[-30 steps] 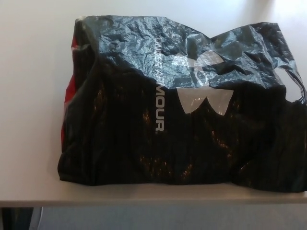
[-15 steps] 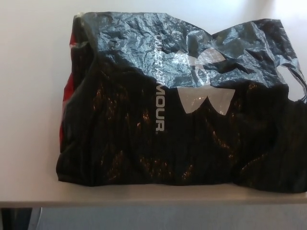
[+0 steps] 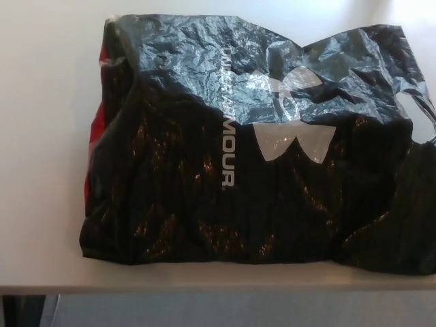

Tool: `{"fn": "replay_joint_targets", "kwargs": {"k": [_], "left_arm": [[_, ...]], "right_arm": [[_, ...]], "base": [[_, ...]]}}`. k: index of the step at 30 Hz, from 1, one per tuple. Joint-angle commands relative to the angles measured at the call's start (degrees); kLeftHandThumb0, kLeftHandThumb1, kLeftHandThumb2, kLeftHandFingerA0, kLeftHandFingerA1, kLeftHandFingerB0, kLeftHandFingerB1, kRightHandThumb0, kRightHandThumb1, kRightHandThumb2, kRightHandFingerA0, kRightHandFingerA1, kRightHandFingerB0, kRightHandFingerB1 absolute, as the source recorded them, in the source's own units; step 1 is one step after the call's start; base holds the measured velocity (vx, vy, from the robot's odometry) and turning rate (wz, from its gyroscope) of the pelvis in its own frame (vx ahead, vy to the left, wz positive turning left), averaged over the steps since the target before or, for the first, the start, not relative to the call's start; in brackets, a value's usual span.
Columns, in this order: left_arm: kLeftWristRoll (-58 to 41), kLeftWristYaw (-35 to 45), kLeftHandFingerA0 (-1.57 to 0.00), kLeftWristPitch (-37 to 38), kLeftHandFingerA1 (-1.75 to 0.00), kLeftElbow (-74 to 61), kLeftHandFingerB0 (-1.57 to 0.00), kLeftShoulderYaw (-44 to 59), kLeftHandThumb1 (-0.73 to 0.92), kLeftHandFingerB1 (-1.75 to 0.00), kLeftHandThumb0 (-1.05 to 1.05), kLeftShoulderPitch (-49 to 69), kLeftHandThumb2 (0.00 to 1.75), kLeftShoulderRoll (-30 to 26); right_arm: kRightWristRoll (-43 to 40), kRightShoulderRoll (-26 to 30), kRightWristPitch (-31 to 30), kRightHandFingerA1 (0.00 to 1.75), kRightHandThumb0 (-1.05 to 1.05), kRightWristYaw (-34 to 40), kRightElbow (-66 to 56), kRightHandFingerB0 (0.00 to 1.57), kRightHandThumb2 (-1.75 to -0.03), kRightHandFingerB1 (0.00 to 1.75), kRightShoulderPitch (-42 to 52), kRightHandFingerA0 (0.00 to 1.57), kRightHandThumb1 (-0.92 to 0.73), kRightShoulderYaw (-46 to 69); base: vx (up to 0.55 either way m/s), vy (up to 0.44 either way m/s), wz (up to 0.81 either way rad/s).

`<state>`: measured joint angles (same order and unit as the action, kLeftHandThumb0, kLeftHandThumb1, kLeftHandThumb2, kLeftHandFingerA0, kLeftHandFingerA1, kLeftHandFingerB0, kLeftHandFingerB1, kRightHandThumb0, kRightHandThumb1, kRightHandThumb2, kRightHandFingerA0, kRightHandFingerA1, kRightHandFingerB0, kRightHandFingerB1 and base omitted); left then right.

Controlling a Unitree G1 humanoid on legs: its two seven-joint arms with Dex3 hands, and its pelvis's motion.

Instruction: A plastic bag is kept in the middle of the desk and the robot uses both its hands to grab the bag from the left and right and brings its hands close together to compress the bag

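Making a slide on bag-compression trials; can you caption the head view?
Crumpled black plastic bag with white logo and red side lies on the pale desk; neither robot hand in view.

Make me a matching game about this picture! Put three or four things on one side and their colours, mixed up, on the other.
Things:
1. plastic bag
2. logo on the bag
3. strip along the bag's left edge
4. desk

Colours:
A. red
B. pale, off-white
C. black
D. silvery white

Pairs: 1-C, 2-D, 3-A, 4-B
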<state>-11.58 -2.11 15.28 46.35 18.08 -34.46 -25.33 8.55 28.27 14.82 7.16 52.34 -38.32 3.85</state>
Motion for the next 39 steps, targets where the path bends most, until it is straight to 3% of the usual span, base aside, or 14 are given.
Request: {"fn": "replay_joint_targets", "kwargs": {"k": [1, 4, 6, 11, 12, 13, 18, 19, 21, 25, 28, 32, 35, 39], "left_arm": [[1.25, -2.01, -0.23, 0.57, -0.4, 3.89, -0.21, 0.07, 0.92, -0.3, -0.66, 1.27, 0.72, 2.89], [2.06, -2.26, -0.2, 0.85, -0.39, 6.51, -0.19, -0.55, 0.92, -0.3, -0.66, 0.73, 0.73, 3.98], [2.91, -3.71, -0.25, 1.8, -0.39, 6.89, -0.24, -1.1, 0.92, -0.29, -0.67, 0.38, 0.7, 5.05], [3.06, -3.77, -0.26, 0.93, -0.37, 7.16, -0.24, -2.37, 0.92, -0.29, -0.72, -0.23, 0.68, 8.88], [3.76, -4.64, -0.27, 0.72, -0.37, 7.32, -0.26, -2.96, 0.92, -0.29, -0.72, -0.27, 0.69, 9.67], [4.01, -4.94, -0.26, 0.64, -0.37, 7.26, -0.24, -3.42, 0.92, -0.29, -0.71, -0.16, 0.69, 10.79], [4.39, -5.36, -0.25, 0.99, -0.39, 7.02, -0.24, -5.34, 0.92, -0.29, -0.73, 0.1, 0.7, 15.82], [4.57, -5.68, -0.25, 0.88, -0.39, 6.69, -0.23, -5.84, 0.92, -0.28, -0.73, 0.7, 0.69, 17.27], [5.0, -6.31, -0.25, 1.11, -0.39, 7.47, -0.22, -6.55, 0.92, -0.29, -0.73, 0.68, 0.71, 19.34], [5.76, -6.81, -0.25, 1.89, -0.4, 8.86, -0.22, -7.88, 0.92, -0.29, -0.74, 0.74, 0.72, 23.09], [7.08, -8.19, -0.26, 2.13, -0.4, 8.99, -0.23, -9.43, 0.92, -0.29, -0.73, 1.17, 0.72, 25.3], [7.79, -8.95, -0.24, 2.76, -0.41, 9.67, -0.21, -10.71, 0.92, -0.3, -0.71, 1.48, 0.74, 27.59], [7.6, -8.71, -0.22, 2.82, -0.41, 9.79, -0.21, -11.0, 0.92, -0.31, -0.69, 1.41, 0.76, 28.92], [7.51, -8.51, -0.2, 3.19, -0.38, 9.46, -0.21, -11.53, 0.92, -0.3, -0.68, 0.85, 0.77, 30.89]], "right_arm": [[0.81, -3.94, 4.53, 0.48, -0.36, 5.09, 6.19, 0.0, -1.1, 0.47, 1.0, 0.0, -0.51, -0.15], [-1.63, -6.75, 5.21, 0.32, -0.76, 4.8, 8.96, 0.19, -0.67, 0.29, 1.17, 0.18, -0.89, 1.61], [-2.53, -7.68, 5.89, 0.49, -0.36, 3.85, 10.13, 0.0, -1.11, 0.47, 0.83, 0.0, -0.53, 2.5], [-3.13, -12.31, 5.62, 0.49, -0.36, 2.17, 12.31, 0.0, -1.1, 0.47, -0.2, 0.0, -0.53, 2.77], [-2.57, -13.15, 6.09, 0.34, -0.74, 2.63, 12.54, 0.18, -0.67, 0.3, -0.17, 0.18, -0.88, 2.26], [-2.32, -14.12, 6.14, 0.49, -0.37, 2.75, 12.69, 0.0, -1.09, 0.47, -0.08, 0.0, -0.5, 1.87], [-4.32, -19.41, 6.5, 0.5, -0.37, 0.4, 12.94, 0.0, -1.09, 0.48, 0.12, 0.0, -0.52, 2.3], [-4.25, -20.8, 6.54, 0.38, -0.85, -0.23, 12.83, 0.1, -1.03, 0.4, 0.6, 0.02, -0.71, 1.98], [-2.79, -22.29, 6.47, 0.5, -0.36, 0.67, 13.02, 0.0, -1.1, 0.48, 0.76, 0.0, -0.52, 0.71], [-1.88, -25.26, 6.63, 0.4, -0.87, 1.11, 13.68, 0.08, -1.04, 0.37, 0.8, 0.03, -0.72, -0.88], [-2.34, -27.55, 6.7, 0.3, -0.76, 0.56, 13.25, 0.13, -0.69, 0.25, 0.92, 0.1, -0.86, -1.39], [-1.14, -29.66, 6.95, 0.4, -0.86, 1.16, 12.22, 0.11, -1.08, 0.36, 1.29, 0.01, -0.75, -3.25], [-0.56, -30.88, 7.13, 0.29, -0.75, 1.68, 11.63, 0.12, -0.69, 0.26, 1.35, 0.12, -0.92, -4.34], [-0.8, -32.73, 7.4, 0.29, -0.81, 1.27, 10.47, 0.07, -0.87, 0.27, 1.08, 0.08, -0.76, -5.66]], "base": [[0.0, 0.0, 0.0], [0.0, 0.0, 0.0], [0.0, 0.0, 0.0], [0.0, 0.0, 0.0], [0.0, 0.0, 0.0], [0.0, 0.0, 0.0], [0.0, 0.0, 0.0], [0.0, 0.0, 0.0], [0.0, 0.0, 0.0], [0.0, 0.0, 0.0], [0.0, 0.0, 0.0], [0.0, 0.0, 0.0], [0.0, 0.0, 0.0], [0.0, 0.0, 0.0]]}}
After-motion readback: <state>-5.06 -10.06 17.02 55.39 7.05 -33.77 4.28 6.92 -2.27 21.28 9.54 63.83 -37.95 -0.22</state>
